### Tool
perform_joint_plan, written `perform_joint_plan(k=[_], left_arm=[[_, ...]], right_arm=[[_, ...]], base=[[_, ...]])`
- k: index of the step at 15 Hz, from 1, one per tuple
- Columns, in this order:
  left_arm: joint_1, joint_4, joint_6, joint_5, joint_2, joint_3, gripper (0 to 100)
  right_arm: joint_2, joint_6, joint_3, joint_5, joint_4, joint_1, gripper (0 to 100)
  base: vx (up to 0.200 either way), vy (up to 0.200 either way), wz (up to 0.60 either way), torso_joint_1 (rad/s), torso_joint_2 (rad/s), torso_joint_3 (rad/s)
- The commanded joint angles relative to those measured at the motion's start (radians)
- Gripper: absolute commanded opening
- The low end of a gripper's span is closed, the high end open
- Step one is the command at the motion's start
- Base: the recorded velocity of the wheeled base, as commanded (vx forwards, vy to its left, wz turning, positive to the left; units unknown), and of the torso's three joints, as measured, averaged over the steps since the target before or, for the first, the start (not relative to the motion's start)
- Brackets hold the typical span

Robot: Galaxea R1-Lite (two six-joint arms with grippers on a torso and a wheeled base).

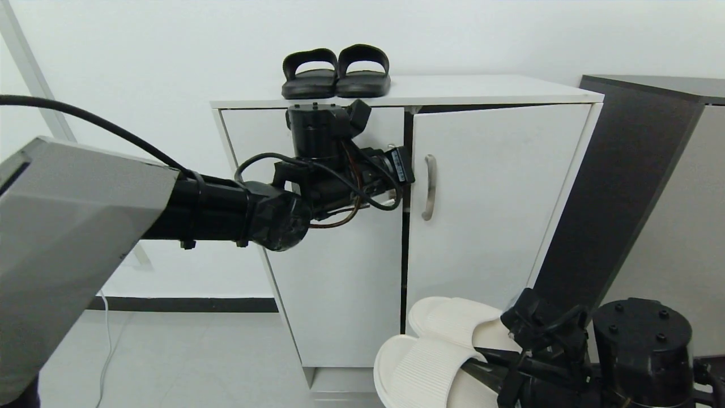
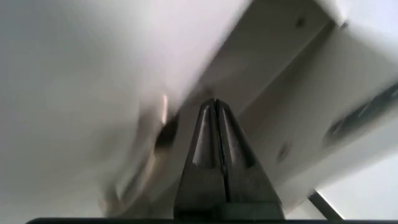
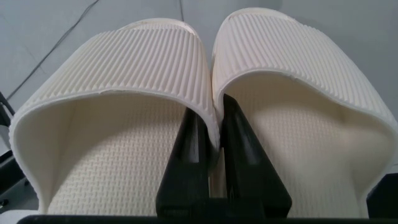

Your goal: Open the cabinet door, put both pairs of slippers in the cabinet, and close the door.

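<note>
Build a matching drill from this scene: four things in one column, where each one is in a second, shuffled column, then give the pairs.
Things
1. black slippers
2. white slippers
3. left end effector
4. right door handle

Places
A. clamped in the right end effector
B. shut, in front of the left door
C. on the cabinet top
D. bare, nothing gripping it

Pairs: 1-C, 2-A, 3-B, 4-D
</note>
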Motion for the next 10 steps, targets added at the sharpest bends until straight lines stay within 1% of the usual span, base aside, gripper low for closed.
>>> perform_joint_plan(k=[1,2,3,5,6,8,9,10], left_arm=[[-0.072,-0.087,-0.003,-0.005,-0.079,0.145,0],[-0.113,-0.122,-0.003,-0.003,-0.102,0.195,0],[-0.155,-0.135,-0.001,-0.003,-0.125,0.231,0],[-0.168,-0.136,-0.001,-0.003,-0.144,0.234,0],[-0.155,-0.138,0.000,-0.003,-0.144,0.234,0],[-0.092,-0.144,0.003,-0.003,-0.158,0.260,0],[-0.056,-0.167,0.002,-0.005,-0.191,0.310,0],[-0.027,-0.202,0.002,-0.005,-0.240,0.380,0]], right_arm=[[-0.002,0.000,0.004,0.001,-0.001,0.017,0],[-0.002,0.000,0.008,0.001,-0.001,0.027,0],[-0.002,0.000,0.015,0.001,-0.001,0.046,0],[-0.004,0.000,0.021,0.000,-0.001,0.066,0],[-0.004,0.000,0.021,0.000,-0.001,0.066,0],[-0.004,0.000,0.021,0.000,-0.002,0.066,0],[-0.004,0.000,0.022,0.000,-0.002,0.066,0],[-0.004,0.000,0.021,-0.002,-0.002,0.064,0]], base=[[-0.200,0.000,0.00,0.002,-0.01,0.002],[-0.200,0.000,0.00,0.002,0.00,0.007],[-0.200,0.000,0.00,0.002,0.00,-0.002],[-0.200,0.000,0.00,0.002,0.00,-0.002],[-0.200,0.000,0.00,-0.002,0.00,0.007],[0.000,0.000,0.00,0.000,0.00,0.000],[0.000,0.000,0.00,0.000,0.00,0.000],[0.000,0.000,0.00,0.000,0.00,0.000]])
